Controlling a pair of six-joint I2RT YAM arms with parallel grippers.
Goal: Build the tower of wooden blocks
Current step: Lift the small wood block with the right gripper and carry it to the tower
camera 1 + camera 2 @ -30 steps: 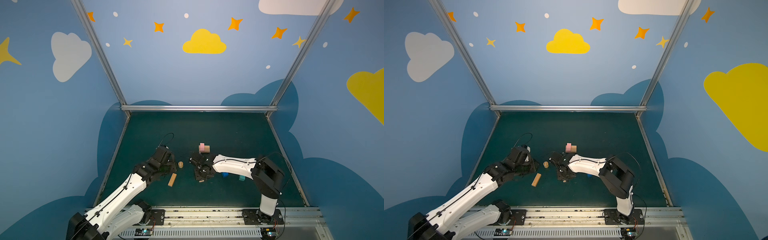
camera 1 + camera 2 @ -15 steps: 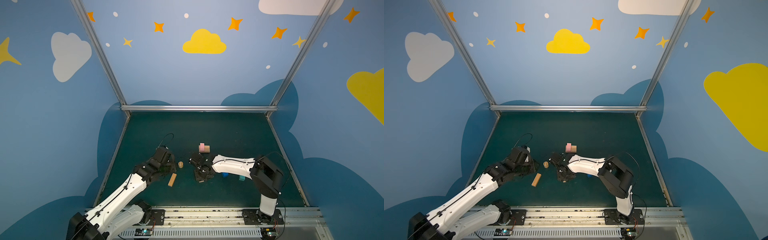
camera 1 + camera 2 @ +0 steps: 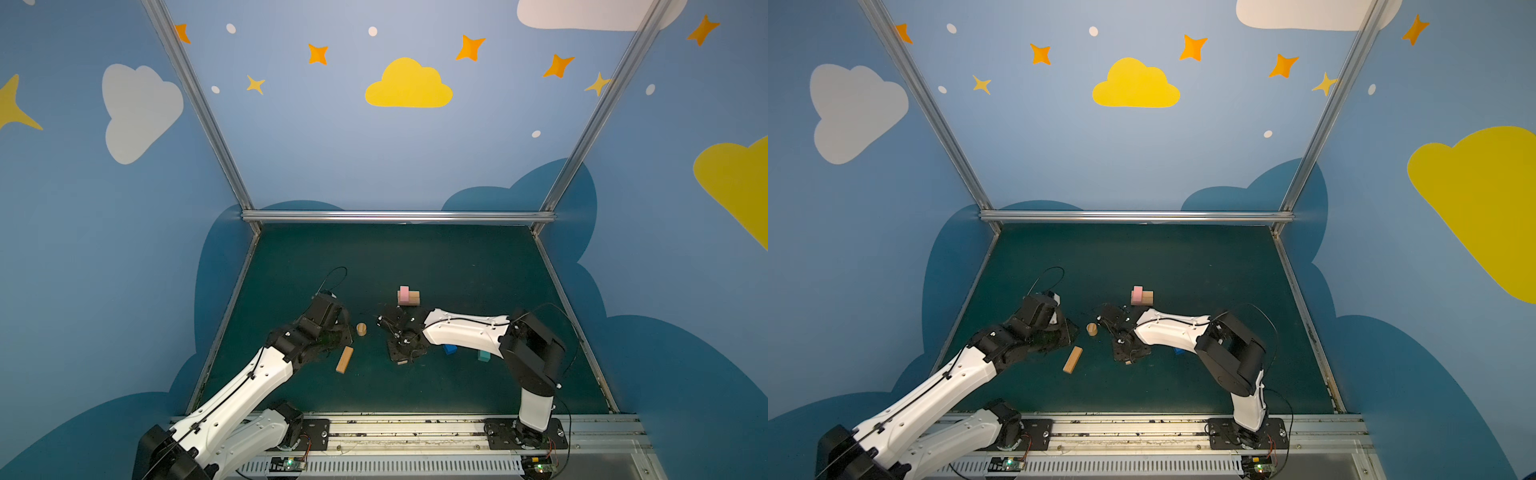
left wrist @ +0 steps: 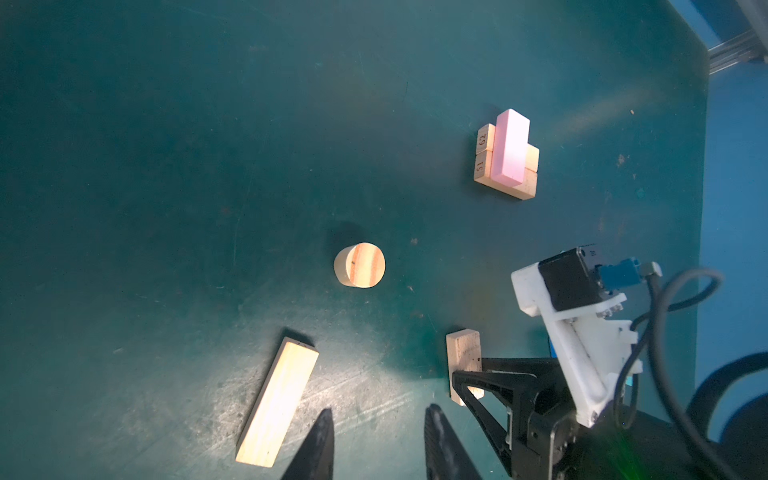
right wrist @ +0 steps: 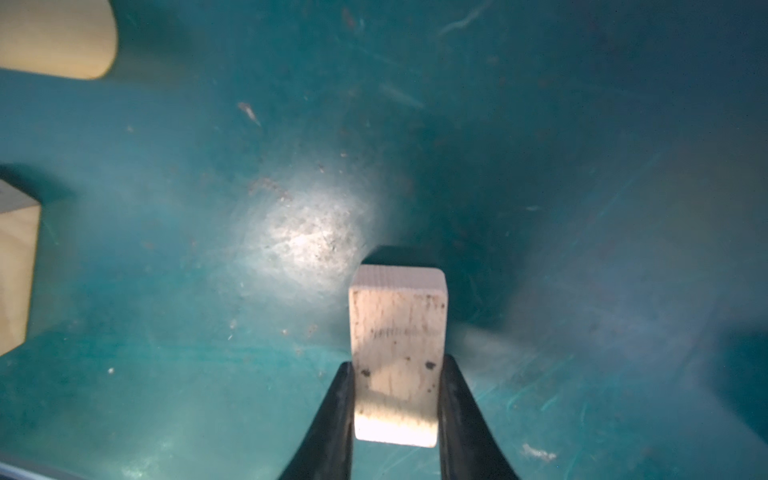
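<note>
Here, the right jaws clamp 1 tan wooden bar point(image 5: 397, 357).

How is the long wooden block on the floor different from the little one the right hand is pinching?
The long wooden block is longer and yellower; the little block is short and pale. The long one lies free on the green mat; the little one is clamped in the right hand. Both are plain wood with flat sides.
</note>
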